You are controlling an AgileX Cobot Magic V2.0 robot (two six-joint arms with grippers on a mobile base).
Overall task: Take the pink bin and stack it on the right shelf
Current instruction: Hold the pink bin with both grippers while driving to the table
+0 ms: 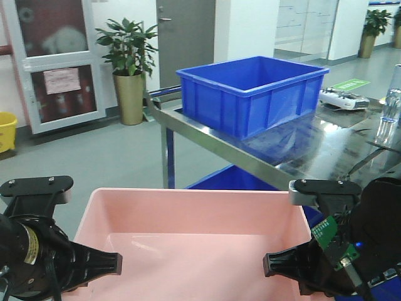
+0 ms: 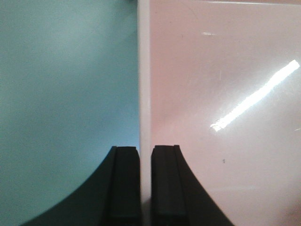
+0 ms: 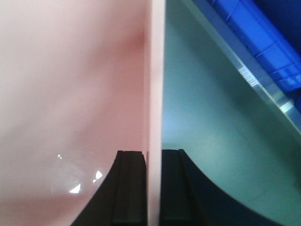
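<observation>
Pink bin (image 1: 188, 216) before blue crate (image 1: 250, 100) on shelf (image 1: 301, 160)

— What sits on the steel shelf (image 1: 313, 157)?
— A blue crate (image 1: 254, 94) on top, with a white device (image 1: 343, 98) and a clear bottle (image 1: 393, 94) farther along.
— And underneath?
— A second blue crate (image 1: 235, 180), on the lower tier.

The pink bin (image 1: 194, 216) is cut off at the bottom edge; the lower blue crate (image 1: 232, 179) hides mostly behind it.
</observation>
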